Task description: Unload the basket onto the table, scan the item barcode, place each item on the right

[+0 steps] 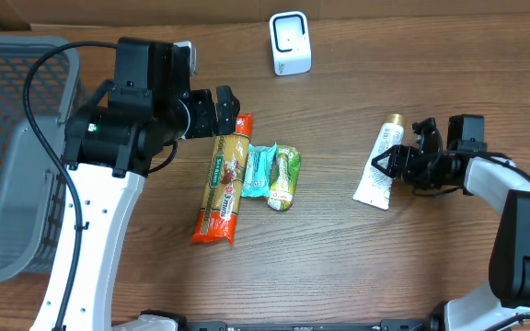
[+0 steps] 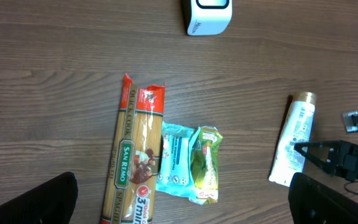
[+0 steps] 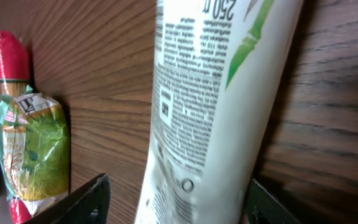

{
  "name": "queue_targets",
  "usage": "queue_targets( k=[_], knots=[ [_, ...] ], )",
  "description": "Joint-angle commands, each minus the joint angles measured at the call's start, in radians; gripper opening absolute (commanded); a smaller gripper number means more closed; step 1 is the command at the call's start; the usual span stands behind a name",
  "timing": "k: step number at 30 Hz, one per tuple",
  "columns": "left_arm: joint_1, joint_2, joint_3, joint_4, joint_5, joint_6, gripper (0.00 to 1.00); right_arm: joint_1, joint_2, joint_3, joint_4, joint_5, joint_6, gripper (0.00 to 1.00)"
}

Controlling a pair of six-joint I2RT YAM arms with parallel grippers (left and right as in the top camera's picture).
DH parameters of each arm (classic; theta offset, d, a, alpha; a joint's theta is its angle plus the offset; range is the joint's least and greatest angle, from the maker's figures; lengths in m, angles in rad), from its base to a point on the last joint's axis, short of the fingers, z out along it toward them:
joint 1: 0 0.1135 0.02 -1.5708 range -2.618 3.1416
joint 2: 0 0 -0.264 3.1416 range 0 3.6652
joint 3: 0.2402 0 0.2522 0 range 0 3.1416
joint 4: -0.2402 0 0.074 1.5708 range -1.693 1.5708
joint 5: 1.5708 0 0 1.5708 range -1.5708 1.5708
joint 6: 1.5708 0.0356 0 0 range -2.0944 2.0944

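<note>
A white tube (image 1: 373,184) with a gold cap lies flat on the wooden table at the right. My right gripper (image 1: 387,164) straddles its lower part. In the right wrist view the tube (image 3: 216,93) fills the space between the jaws. The right finger (image 3: 272,202) is against it, while a strip of bare wood separates the left finger (image 3: 86,199) from it. The white barcode scanner (image 1: 290,43) stands at the back centre. My left gripper (image 1: 221,110) hovers wide open and empty above the top of a spaghetti packet (image 1: 225,184).
A teal packet (image 1: 259,172) and a green pouch (image 1: 284,177) lie side by side right of the spaghetti. A grey mesh basket (image 1: 7,156) stands at the table's left edge. Bare wood lies between the pouch and the tube.
</note>
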State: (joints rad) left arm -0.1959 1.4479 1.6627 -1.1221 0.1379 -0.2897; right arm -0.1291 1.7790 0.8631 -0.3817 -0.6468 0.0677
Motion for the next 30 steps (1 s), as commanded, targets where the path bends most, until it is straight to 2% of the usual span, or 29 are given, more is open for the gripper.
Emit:
queue_targets(
  k=[1,5,10,13,26,30],
  knots=[
    [-0.001,0.003,0.003,0.003,0.009,-0.003,0.99,0.019,0.007,-0.074,0.038,0.085,0.061,0.69],
    [-0.001,0.003,0.003,0.003,0.008,-0.003,0.99,0.019,0.007,-0.111,0.089,0.088,0.094,0.66],
    [-0.001,0.003,0.003,0.003,0.008,-0.003,1.0,0.019,0.014,-0.122,0.098,0.088,0.094,0.53],
    [-0.001,0.003,0.003,0.003,0.008,-0.003,1.0,0.019,0.028,-0.123,0.106,0.088,0.098,0.49],
    [-0.001,0.003,0.003,0.003,0.008,-0.003,1.0,0.019,0.096,-0.124,0.15,0.088,0.143,0.48],
    [-0.001,0.003,0.003,0.003,0.008,-0.003,0.99,0.019,0.097,-0.124,0.153,0.089,0.143,0.45]
  ],
)
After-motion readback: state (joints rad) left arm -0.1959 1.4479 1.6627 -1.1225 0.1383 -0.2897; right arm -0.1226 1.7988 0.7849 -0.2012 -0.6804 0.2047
